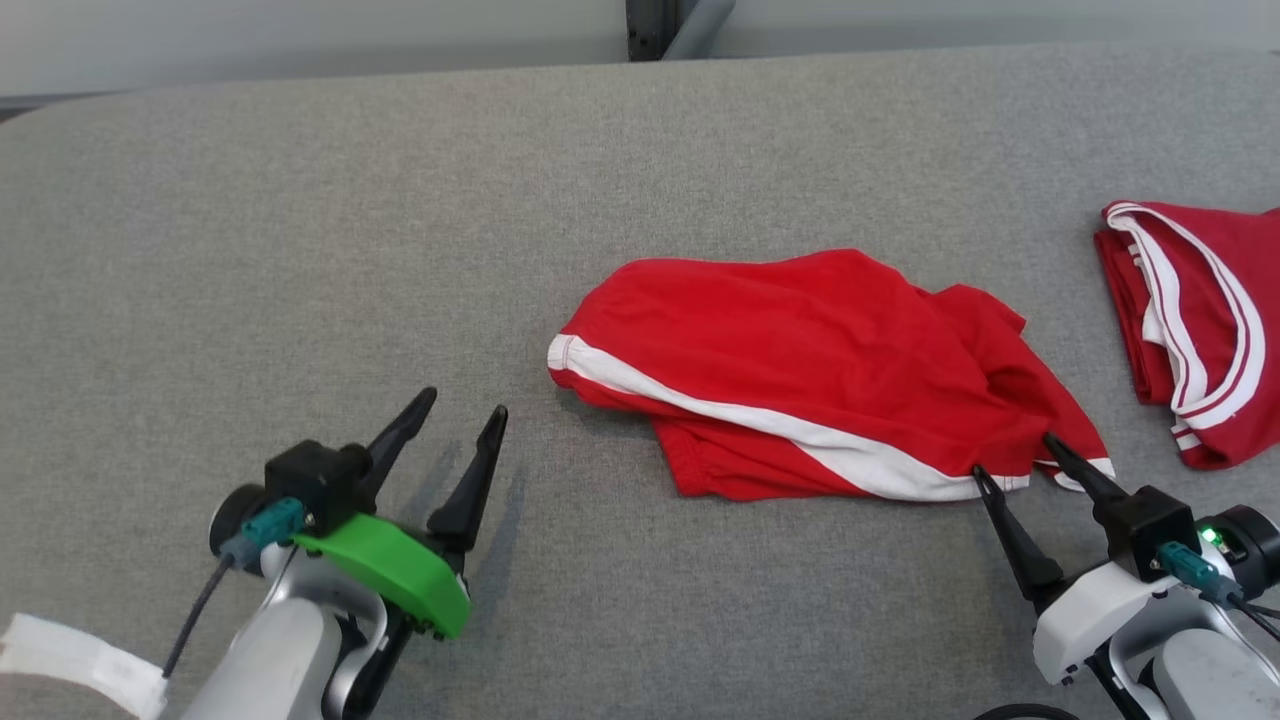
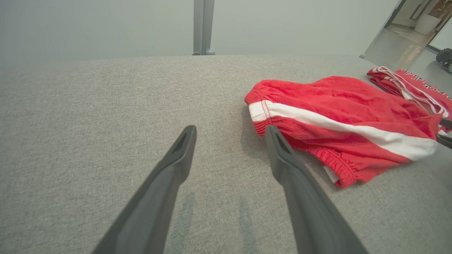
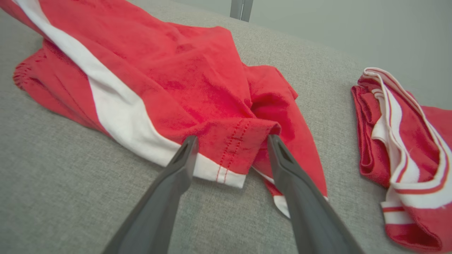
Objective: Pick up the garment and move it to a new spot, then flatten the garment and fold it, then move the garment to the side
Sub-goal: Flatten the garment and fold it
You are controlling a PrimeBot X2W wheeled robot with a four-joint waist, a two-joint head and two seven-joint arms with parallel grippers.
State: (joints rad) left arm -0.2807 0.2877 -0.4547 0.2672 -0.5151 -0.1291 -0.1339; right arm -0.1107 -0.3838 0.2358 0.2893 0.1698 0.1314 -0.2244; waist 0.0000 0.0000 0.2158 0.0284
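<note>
The left gripper point(image 1: 465, 405) hovers spread and empty over the grey fabric surface point(image 1: 300, 250), just beside the crumpled red shorts point(image 1: 800, 350) lying mid-table. The right gripper point(image 1: 1015, 455), also spread, straddles their white-trimmed hem. A folded red garment point(image 1: 1200, 320) lies farther right.

The head camera looks steeply down from above and behind the left hand point(image 1: 464, 402) and right hand point(image 1: 1013, 454) onto the grey counter point(image 1: 300, 200). Each wrist camera sits low behind its own hand and faces along the fingers. The left one is farther from the garment point(image 2: 335, 106), and the right one is close against its hem. All three views share that garment and the folded red cloth point(image 3: 399, 141) to the right hand's right.
</note>
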